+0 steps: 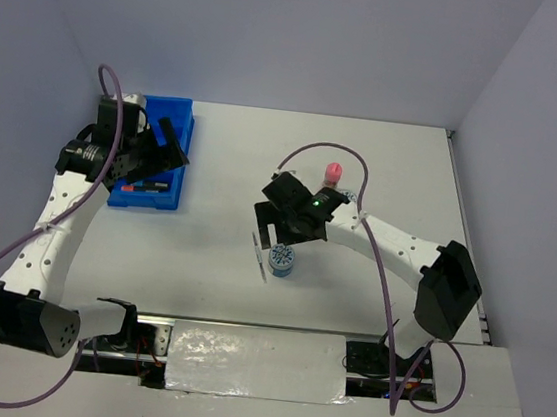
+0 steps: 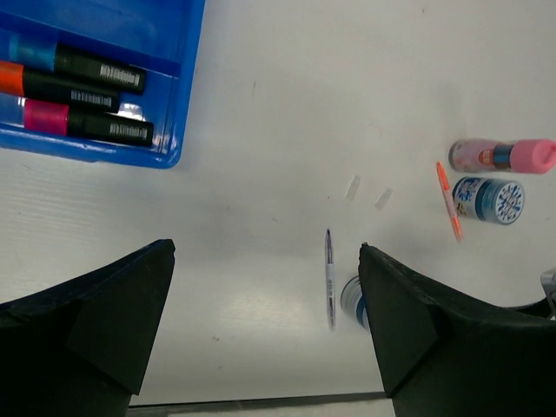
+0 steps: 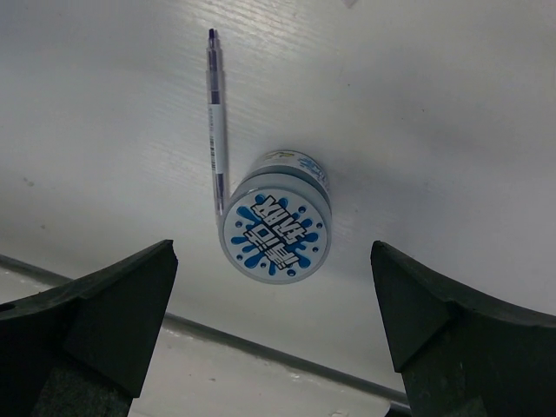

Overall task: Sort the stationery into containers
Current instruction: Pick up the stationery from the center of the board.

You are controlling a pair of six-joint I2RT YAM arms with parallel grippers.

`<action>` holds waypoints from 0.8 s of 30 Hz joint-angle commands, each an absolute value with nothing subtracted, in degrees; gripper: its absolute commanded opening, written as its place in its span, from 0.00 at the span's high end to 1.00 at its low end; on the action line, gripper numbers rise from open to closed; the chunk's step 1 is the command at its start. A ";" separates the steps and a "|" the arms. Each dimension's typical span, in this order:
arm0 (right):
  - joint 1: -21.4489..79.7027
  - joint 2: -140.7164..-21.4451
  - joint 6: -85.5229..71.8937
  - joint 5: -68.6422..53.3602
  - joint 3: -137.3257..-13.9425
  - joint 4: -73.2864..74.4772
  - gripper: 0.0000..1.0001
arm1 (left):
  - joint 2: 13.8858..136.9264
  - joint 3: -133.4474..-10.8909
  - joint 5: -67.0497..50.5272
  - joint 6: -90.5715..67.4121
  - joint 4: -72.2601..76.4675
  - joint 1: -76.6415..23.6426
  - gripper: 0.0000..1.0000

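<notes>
Right tool (image 3: 271, 250) hangs released over the desk (image 3: 434, 104); blue-white disc (image 3: 276, 233) sits centred between its fingers, grey pen (image 3: 217, 130) just beside; left tool (image 2: 267, 252) likewise released, near the blue tray (image 2: 178, 113) holding three highlighters (image 2: 87, 91).

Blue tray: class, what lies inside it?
Inside the blue tray lie three black highlighters, side by side: blue-capped, orange-capped, pink-capped. The left arm covers much of it in the top view.

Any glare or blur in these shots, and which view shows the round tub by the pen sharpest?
Top external: even light, glare only on the shiny strip low in frame. Left wrist: a small glint inside the blue tray, the rest crisp. Right wrist: sharpest on the blue-white tub, its print legible; the fingers are dark, detail lost.
</notes>
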State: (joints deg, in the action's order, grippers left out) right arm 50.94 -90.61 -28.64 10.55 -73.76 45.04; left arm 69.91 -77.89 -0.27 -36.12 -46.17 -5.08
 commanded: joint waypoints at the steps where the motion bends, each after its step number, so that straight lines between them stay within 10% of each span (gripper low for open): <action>1: 51.94 -91.49 -29.53 13.09 -73.48 43.07 0.00 | 68.20 -76.99 -3.34 -31.73 -47.72 -5.01 0.01; 17: 54.84 -94.75 -32.25 13.27 -66.98 38.50 0.03 | 69.43 -79.28 -4.66 -28.21 -49.84 -5.01 0.01; 24: 54.76 -95.01 -32.61 15.56 -66.09 37.09 0.29 | 69.43 -78.14 -7.64 -27.25 -49.04 -5.01 0.01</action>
